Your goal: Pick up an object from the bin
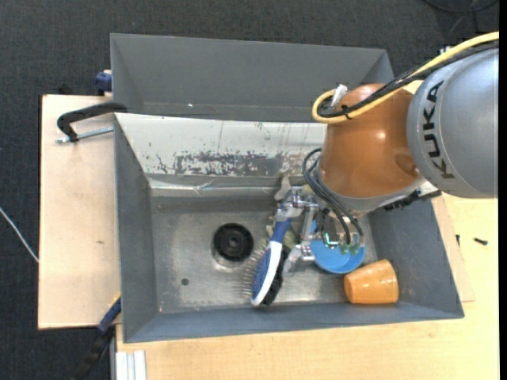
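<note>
Closest to the camera, along the bottom edge of the bin (133, 236), there's an orange plastic cup (371, 282) lying on its side at the lower right. Left of it is a hairbrush (266, 274) with a blue and white handle. Its bristle head sits low near the front wall and its handle runs up toward the middle of the frame.

A bit further back there's a flat blue round lid thing (331, 260) just up and left of the cup, partly tucked under the robot's hardware. A black round disc (232, 242) sits on its own on the bin floor, left of the brush and close beside its bristles.

Now the gripper (295, 228). It's down low in the middle of the bin, right at the top end of the brush handle. The two metal fingers (291, 203) look spread apart, one toward the back wall and one toward the front, and the blue handle end sits just at the left of the gap between them. I honestly can't tell if either finger is touching it. Nothing looks pinched or lifted.

Behind that, the wrist with its orange cover (368, 145) points down into the bin. A yellow cable loops over its top, and dark cables hang below it. The big grey KUKA link (463, 129) comes in from the upper right of the frame, over the bin's right rim.
</note>
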